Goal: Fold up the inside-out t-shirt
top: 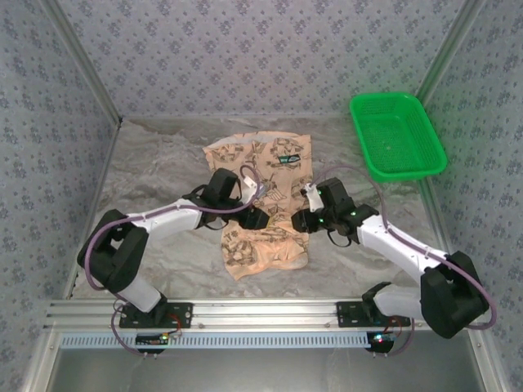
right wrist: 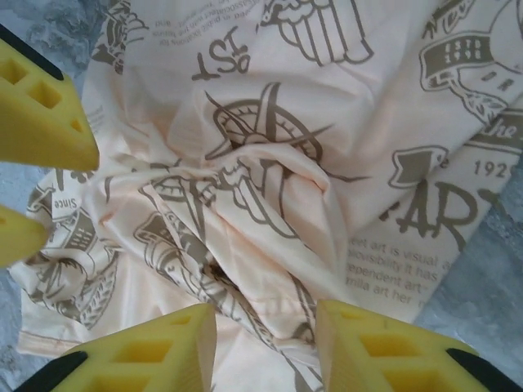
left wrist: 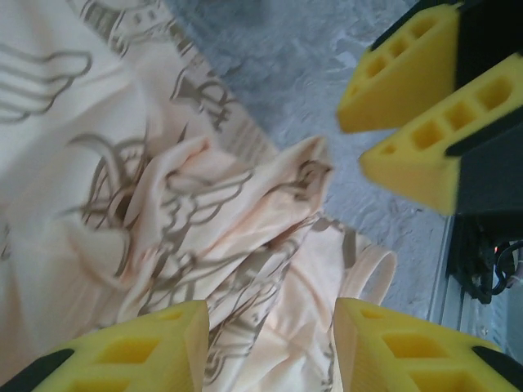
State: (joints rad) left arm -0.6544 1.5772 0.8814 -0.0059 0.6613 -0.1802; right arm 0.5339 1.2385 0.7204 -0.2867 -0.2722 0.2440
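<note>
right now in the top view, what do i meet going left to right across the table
left gripper → right gripper → green basket; the t-shirt spreads under both grippers, so it has no clear place

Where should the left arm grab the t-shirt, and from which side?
The raised crumpled ridge mid t-shirt, with the left end effector coming in at a slant from the left. It stands up from the flat cloth, so closing across it likely catches fabric.
</note>
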